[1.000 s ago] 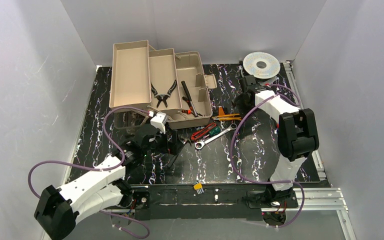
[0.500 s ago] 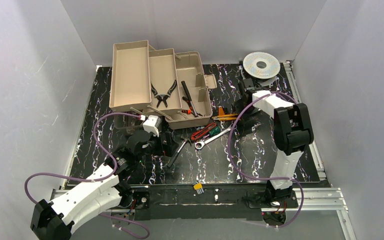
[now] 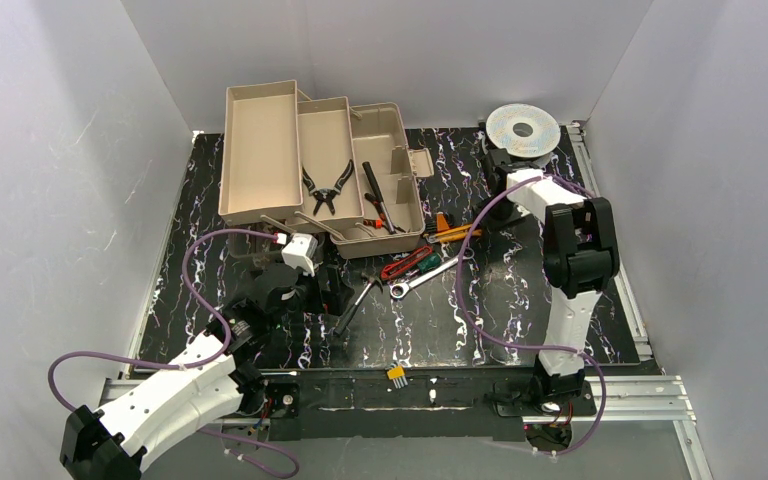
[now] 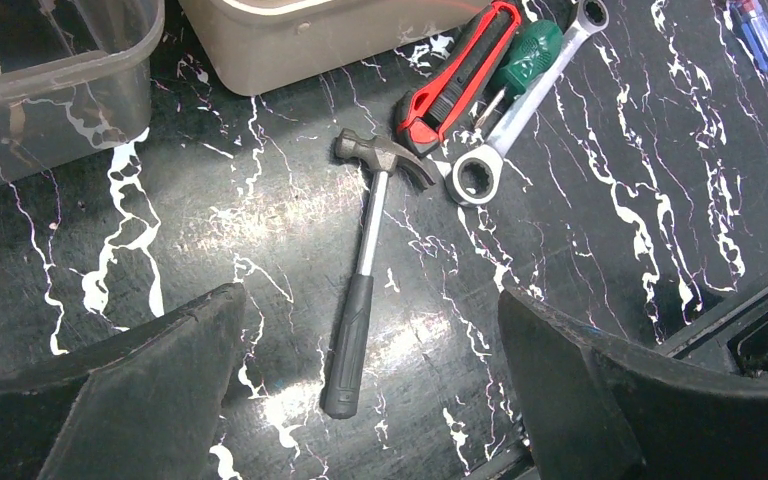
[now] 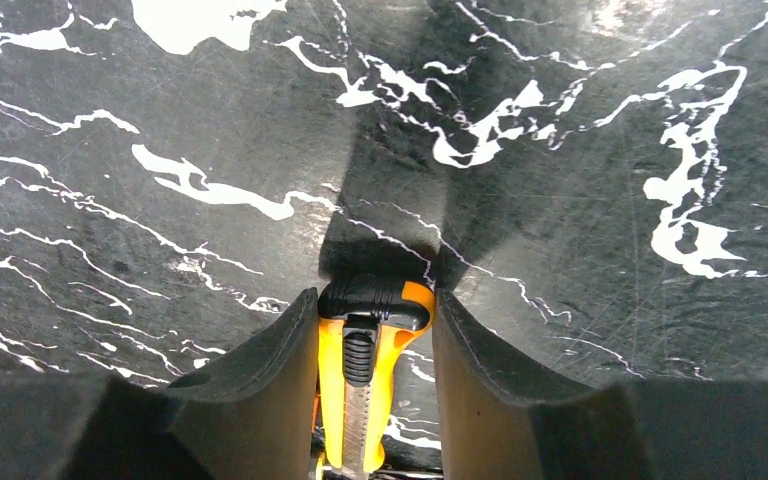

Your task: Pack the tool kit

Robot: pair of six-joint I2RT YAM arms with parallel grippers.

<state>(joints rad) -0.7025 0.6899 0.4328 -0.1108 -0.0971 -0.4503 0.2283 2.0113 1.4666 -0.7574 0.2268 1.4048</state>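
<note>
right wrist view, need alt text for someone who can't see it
The right gripper clamps a yellow utility knife with a black slider between its two dark fingers, the knife running out of the frame's bottom edge. Beneath lies a black table veined with white.

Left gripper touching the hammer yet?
Apart. The left wrist view shows the hammer lying on the mat between the wide-open fingers of the left gripper, with bare mat on both sides of its handle.

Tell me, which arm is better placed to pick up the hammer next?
Left. The left gripper, open, hangs right above the hammer, while the right gripper is busy, closed around the yellow knife.
</note>
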